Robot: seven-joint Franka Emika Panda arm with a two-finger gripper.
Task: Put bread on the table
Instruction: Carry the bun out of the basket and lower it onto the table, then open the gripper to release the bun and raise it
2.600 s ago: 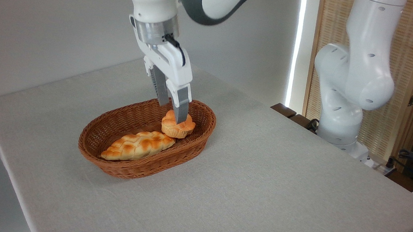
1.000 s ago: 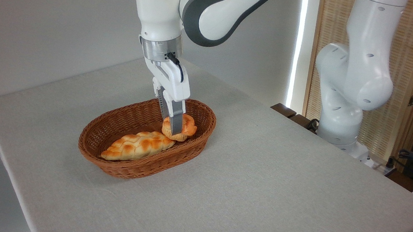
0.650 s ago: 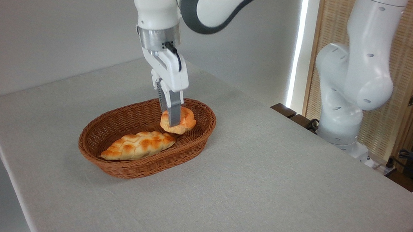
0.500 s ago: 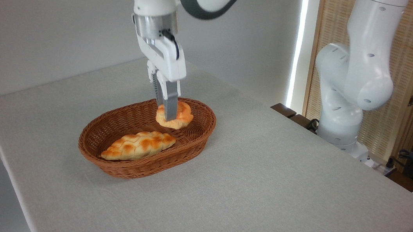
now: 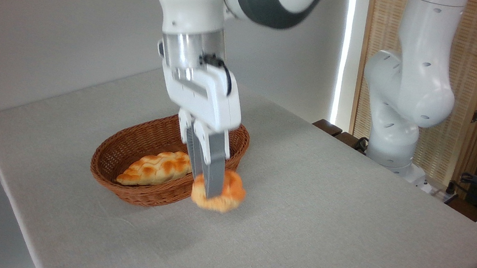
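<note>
A Franka arm's gripper (image 5: 210,189) holds a small knotted bun (image 5: 218,191), its fingers (image 5: 215,167) pinching the bread from either side, just past the near right rim of an oval wicker basket (image 5: 140,192). The bun looks clear of the grey-clothed table (image 5: 328,218), slightly blurred. A braided loaf (image 5: 156,168) lies in the basket, which sits toward the table's far left corner.

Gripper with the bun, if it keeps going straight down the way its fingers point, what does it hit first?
Probably the table. The gripper holds the bread just in front of the basket, though one view leaves depth unsure.
</note>
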